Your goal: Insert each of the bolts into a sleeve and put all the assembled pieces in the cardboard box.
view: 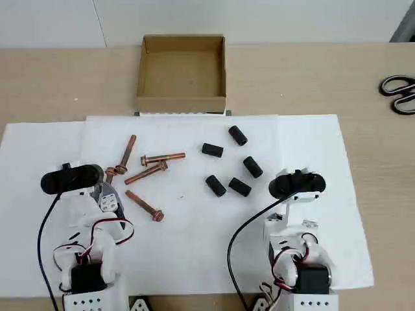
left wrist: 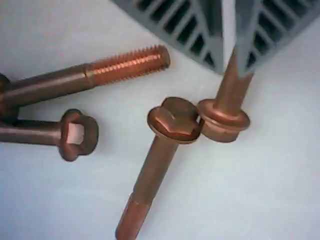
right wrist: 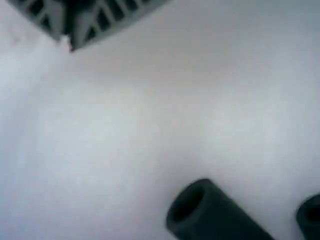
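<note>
An open brown cardboard box (view: 181, 102) stands beyond the white paper sheet (view: 194, 246). Five coppery flange-head metal bolts (view: 146, 173) lie by the left gripper (left wrist: 230, 67), which is over the shank of one bolt (left wrist: 231, 95); five short black tubular sleeves (view: 240, 186) lie just ahead of the right gripper (right wrist: 69, 42), closed and empty

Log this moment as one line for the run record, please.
box empty | left gripper over bolt | five bolts, five sleeves loose on paper | right gripper near sleeves
</note>
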`<state>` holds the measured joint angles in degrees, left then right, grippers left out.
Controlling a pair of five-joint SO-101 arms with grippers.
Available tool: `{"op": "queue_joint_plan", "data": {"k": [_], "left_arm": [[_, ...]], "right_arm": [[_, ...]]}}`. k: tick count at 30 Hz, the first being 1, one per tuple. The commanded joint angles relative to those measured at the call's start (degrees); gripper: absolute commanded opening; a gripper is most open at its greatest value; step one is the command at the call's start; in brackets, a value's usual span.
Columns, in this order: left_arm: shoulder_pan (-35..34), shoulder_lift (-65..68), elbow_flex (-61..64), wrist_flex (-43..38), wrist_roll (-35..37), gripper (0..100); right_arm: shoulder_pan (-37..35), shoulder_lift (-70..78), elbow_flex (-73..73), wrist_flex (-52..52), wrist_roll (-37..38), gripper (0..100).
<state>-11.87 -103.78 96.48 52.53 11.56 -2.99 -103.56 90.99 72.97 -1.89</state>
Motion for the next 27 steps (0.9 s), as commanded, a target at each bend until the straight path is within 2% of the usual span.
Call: {"op": "queue_joint_plan", "data": {"k": [1,27], "left_arm": [[-0.4,-0.4,-0.2,-1.5,0.0,1],[-0.4,-0.4,-0.2,-1.5,0.0,1]], "right_arm": [[-1.3,-0.4,-0.4,-0.9,0.5,0.3],[-1.6,-0.4,-0.7,-1.7,0.4,0.3]]}}
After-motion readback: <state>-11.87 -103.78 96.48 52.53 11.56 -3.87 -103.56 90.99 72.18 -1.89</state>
